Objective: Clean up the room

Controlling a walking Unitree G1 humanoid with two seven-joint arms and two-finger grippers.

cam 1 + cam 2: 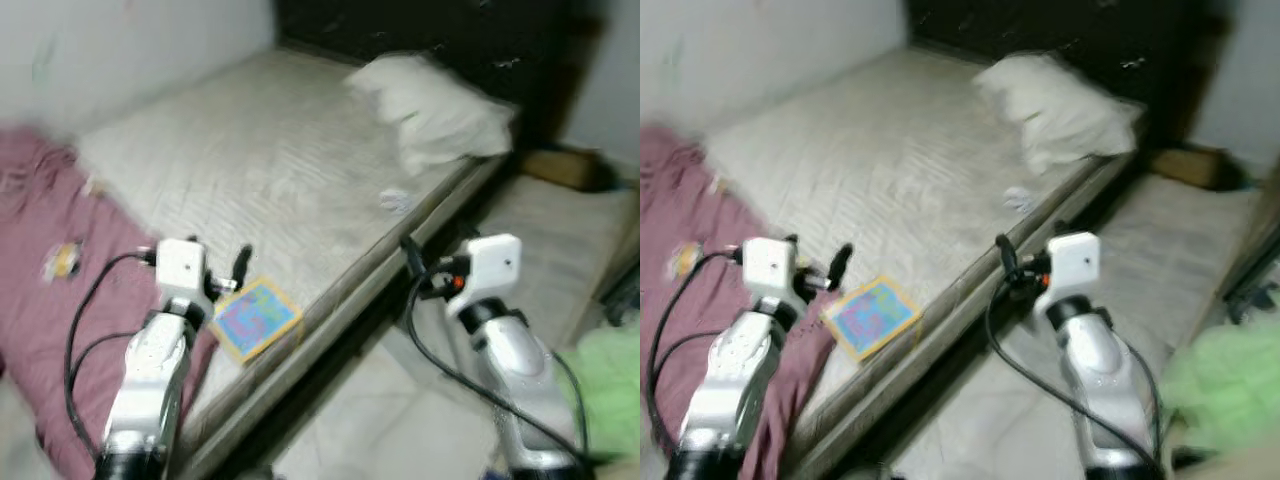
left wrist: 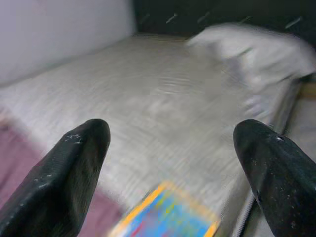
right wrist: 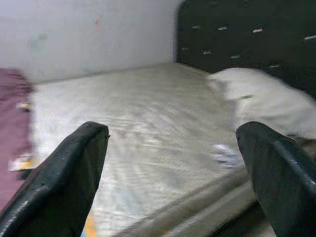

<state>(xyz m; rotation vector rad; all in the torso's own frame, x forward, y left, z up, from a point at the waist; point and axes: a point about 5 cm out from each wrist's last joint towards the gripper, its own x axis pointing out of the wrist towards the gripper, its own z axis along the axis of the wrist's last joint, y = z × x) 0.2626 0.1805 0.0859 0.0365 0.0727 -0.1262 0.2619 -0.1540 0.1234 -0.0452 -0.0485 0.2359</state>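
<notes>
Status: early stage; judged from the scene, no item has yet been collected.

Left gripper: raised over the near corner of the bed, jaws apart and empty, as the left wrist view confirms.

Right gripper: held off the bed's side edge, above the floor; jaws apart and empty in the right wrist view.

Nearest item: a colourful book with a yellow border and blue cover lies flat at the mattress's near edge, just beside the left gripper and not touched by it. It is the likeliest first pick.

Beside it, on the robot's left: a maroon blanket lies rumpled over the end of the bed, with small yellowish figures printed on it; blur prevents identification.

Mid-distance: a small pale scrap, possibly crumpled paper, sits on the mattress near its side edge.

Far end: a white pillow rests against the dark headboard.

On the robot's right: a green cloth-like mass is heaped by the floor.

Remaining: book, scrap and blanket all await handling.
</notes>
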